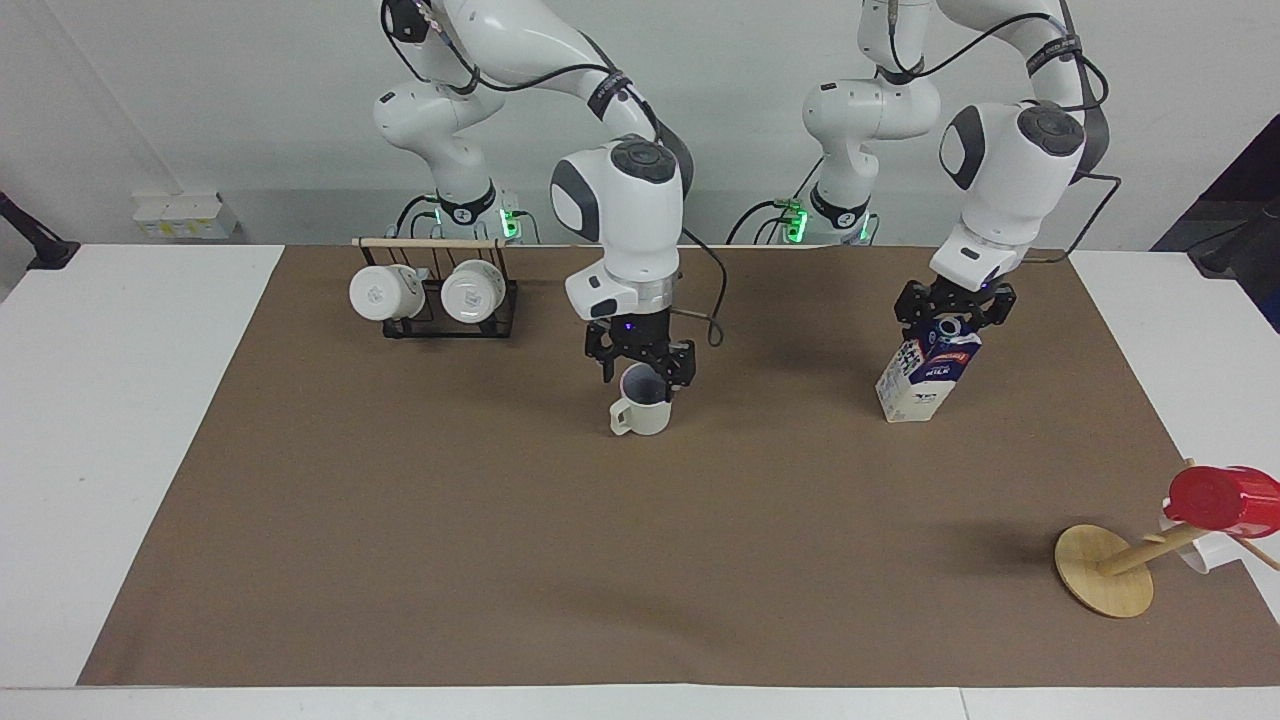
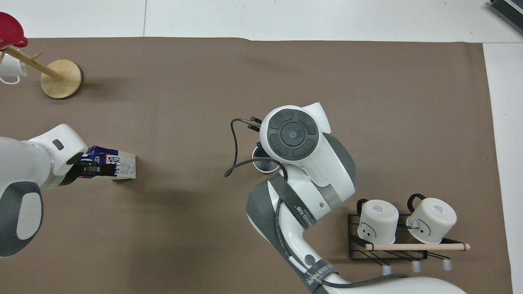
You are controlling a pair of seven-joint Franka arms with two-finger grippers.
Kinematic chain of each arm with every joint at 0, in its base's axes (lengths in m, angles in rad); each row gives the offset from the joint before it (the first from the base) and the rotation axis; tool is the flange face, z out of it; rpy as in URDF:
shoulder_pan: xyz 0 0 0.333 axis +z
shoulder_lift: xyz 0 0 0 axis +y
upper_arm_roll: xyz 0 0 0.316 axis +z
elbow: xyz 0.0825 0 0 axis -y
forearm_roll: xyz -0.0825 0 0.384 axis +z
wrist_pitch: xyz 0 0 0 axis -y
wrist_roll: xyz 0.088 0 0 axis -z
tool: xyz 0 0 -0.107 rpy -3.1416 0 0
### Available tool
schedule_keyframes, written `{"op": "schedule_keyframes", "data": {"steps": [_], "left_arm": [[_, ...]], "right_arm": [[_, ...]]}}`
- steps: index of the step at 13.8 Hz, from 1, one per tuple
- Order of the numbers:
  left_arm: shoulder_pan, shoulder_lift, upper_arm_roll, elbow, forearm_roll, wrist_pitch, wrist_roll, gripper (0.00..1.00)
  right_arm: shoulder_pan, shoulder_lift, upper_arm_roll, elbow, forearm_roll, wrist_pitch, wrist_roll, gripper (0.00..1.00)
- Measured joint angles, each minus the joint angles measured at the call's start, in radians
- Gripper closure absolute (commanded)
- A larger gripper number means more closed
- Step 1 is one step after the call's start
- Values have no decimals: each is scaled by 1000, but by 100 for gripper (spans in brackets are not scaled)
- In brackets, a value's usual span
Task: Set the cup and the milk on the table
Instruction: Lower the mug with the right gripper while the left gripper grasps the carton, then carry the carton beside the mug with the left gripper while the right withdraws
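Note:
The cream cup (image 1: pixel 640 414) stands upright on the brown sheet of the table (image 1: pixel 500 520), near the middle. My right gripper (image 1: pixel 645 368) hangs open just above its rim and holds nothing. In the overhead view that arm's wrist covers part of the cup (image 2: pixel 263 165). The milk (image 1: pixel 925 385) stands upright toward the left arm's end of the table. Its blue top and round spout sit between the fingers of my left gripper (image 1: pixel 955 318), which is open and low around the carton's top. From overhead the left gripper (image 2: pixel 88 168) covers the spout end of the milk (image 2: pixel 121 165).
A black wire rack (image 1: pixel 435 318) with two white mugs stands close to the robots at the right arm's end. An upright wooden stand (image 1: pixel 1105 570) carries a red cup (image 1: pixel 1220 497) at the table's corner, far from the robots, at the left arm's end.

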Motion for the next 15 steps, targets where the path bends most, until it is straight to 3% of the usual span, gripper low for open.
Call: {"op": "schedule_keyframes", "data": {"steps": [1, 4, 9, 15], "left_arm": [[0, 0, 0, 0, 0, 2, 0, 51], [0, 4, 0, 12, 0, 2, 0, 61], [-7, 37, -2, 119, -1, -71, -19, 63], [-231, 96, -15, 257, -31, -156, -358, 69]], "right_arm": [[-18, -27, 0, 0, 0, -30, -34, 0], [-59, -92, 0, -1, 1, -107, -122, 0], [-130, -171, 0, -1, 7, -206, -248, 0], [-241, -265, -2, -2, 24, -350, -428, 0]]}}
